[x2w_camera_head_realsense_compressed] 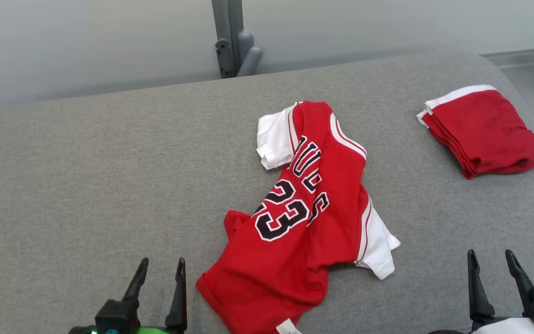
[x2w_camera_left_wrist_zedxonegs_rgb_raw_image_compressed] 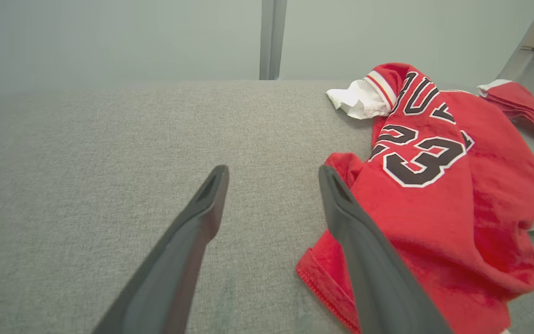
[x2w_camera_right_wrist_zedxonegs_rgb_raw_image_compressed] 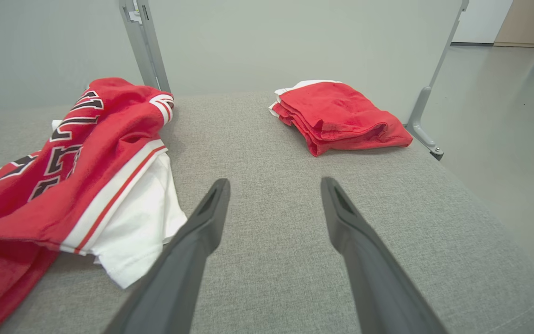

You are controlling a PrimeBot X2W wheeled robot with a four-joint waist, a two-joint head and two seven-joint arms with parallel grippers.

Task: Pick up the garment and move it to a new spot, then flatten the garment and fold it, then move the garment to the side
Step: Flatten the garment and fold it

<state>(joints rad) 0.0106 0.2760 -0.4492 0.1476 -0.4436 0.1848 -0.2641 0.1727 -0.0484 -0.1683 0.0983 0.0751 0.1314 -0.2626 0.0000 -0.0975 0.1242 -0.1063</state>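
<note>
A crumpled red basketball jersey (x2w_camera_head_realsense_compressed: 304,222) lies slantwise across the middle of a grey fabric-covered counter (x2w_camera_head_realsense_compressed: 86,176), its near hem toward the robot and its collar end toward the far edge. The black, white-edged number 23 faces up, with part of a line of lettering beside it. One white sleeve (x2w_camera_head_realsense_compressed: 274,137) pokes out at the far left of the jersey and another (x2w_camera_head_realsense_compressed: 380,246) at its near right, each bordered by red and white stripes.

The left end effector (x2w_camera_head_realsense_compressed: 162,264) hangs low over bare counter just to the left of the jersey's near hem, its two dark fingers spread wide and holding nothing. In the left wrist view (x2w_camera_left_wrist_zedxonegs_rgb_raw_image_compressed: 272,172) the hem (x2w_camera_left_wrist_zedxonegs_rgb_raw_image_compressed: 322,278) lies beside the inner finger. The right end effector (x2w_camera_head_realsense_compressed: 490,256) is likewise spread wide and empty over bare counter, to the right of the near white sleeve. In the right wrist view (x2w_camera_right_wrist_zedxonegs_rgb_raw_image_compressed: 274,183) that sleeve (x2w_camera_right_wrist_zedxonegs_rgb_raw_image_compressed: 132,222) lies just beside one finger.

A folded red garment (x2w_camera_head_realsense_compressed: 485,130) with white trim sits well apart from the jersey at the counter's far right corner. A grey metal post (x2w_camera_head_realsense_compressed: 230,37) rises behind the far edge against a pale wall.
</note>
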